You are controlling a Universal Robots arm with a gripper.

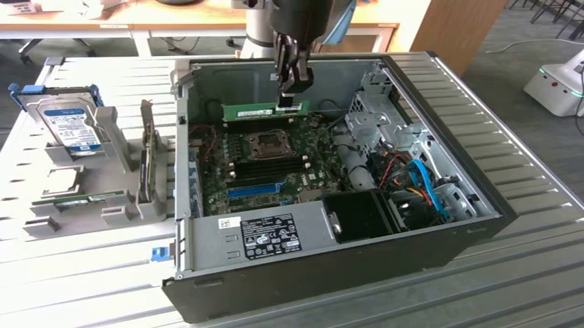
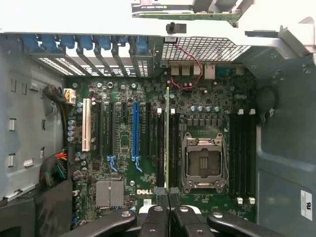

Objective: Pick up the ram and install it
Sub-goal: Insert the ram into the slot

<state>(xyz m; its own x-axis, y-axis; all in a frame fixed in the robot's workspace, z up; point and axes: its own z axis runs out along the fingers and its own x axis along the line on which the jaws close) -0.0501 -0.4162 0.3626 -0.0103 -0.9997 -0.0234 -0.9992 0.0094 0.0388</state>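
A robotics lab in an office-like room: a ribbed silver metal worktable (image 1: 538, 273) carries an opened black desktop computer tower (image 1: 319, 283) and a blue-labelled hard drive (image 1: 75, 123); behind are pale wooden desks (image 1: 182, 17), grey carpet (image 1: 511, 27) and a white floor-standing machine (image 1: 559, 85)

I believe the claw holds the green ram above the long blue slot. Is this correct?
Not quite. The claw holds the ram, but not above the blue slot: the wrist view shows it lined up over the black memory slots beside the processor socket.
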